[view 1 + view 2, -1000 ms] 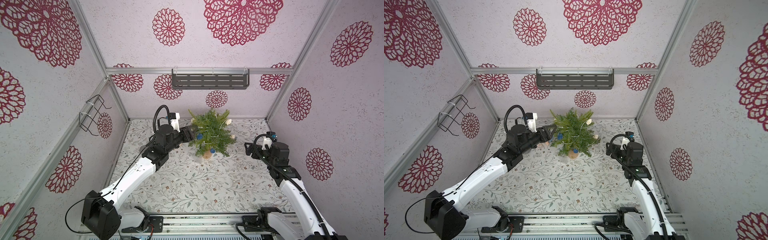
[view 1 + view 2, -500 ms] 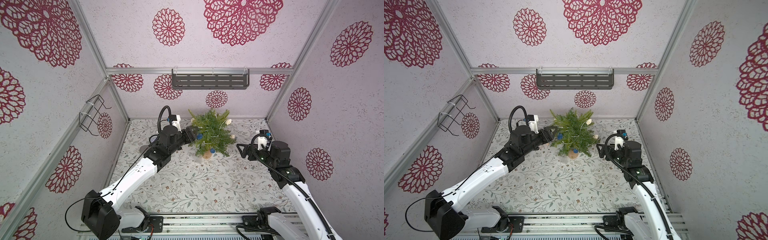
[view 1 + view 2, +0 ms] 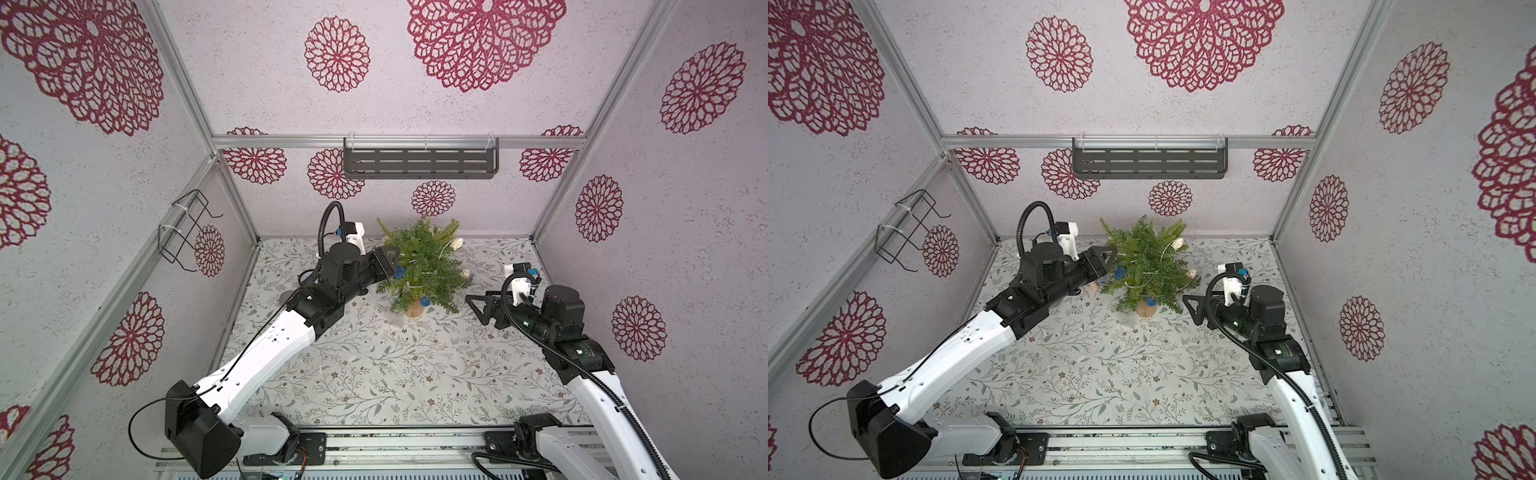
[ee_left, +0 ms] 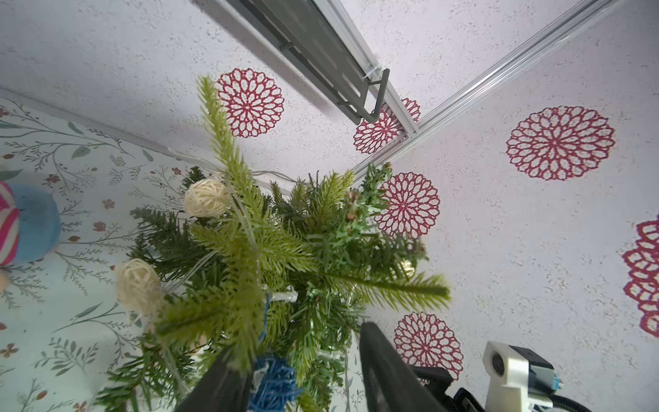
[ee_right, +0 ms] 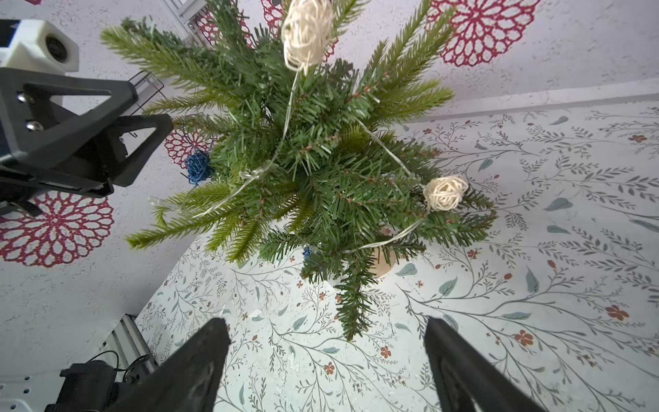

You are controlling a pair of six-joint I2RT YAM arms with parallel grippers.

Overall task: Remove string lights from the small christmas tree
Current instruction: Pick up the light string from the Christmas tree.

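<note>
Nearest the rail, the right gripper (image 3: 476,309) holds its jaws spread wide with nothing between them. A second ago it sat back by the side wall. It has since swung inward over the flowered table (image 3: 374,365), so the small christmas tree (image 3: 424,266) now stands just ahead of its fingertips, apart from them. In the right wrist view the lowest branch hangs ahead of the two fingers (image 5: 199,360) without touching either.

Farther in, the left gripper (image 3: 395,262) is still at the opposite side of the tree, about where it was a second ago. Its jaws stand apart, not pressed together. A blue ball (image 4: 274,385) of the string lights (image 5: 445,192) sits between them, close against one finger (image 4: 221,385), with open space to the other. Whether that finger touches the ball cannot be told.

The tree stands upright where it was, on its tan stump (image 3: 413,309). The pale wire (image 5: 285,121) is still looped through the branches ahead of both grippers, with cream balls (image 3: 457,243) on the side facing the right gripper. Beyond the tree, a dark shelf (image 3: 419,164) hangs on the back wall.
</note>
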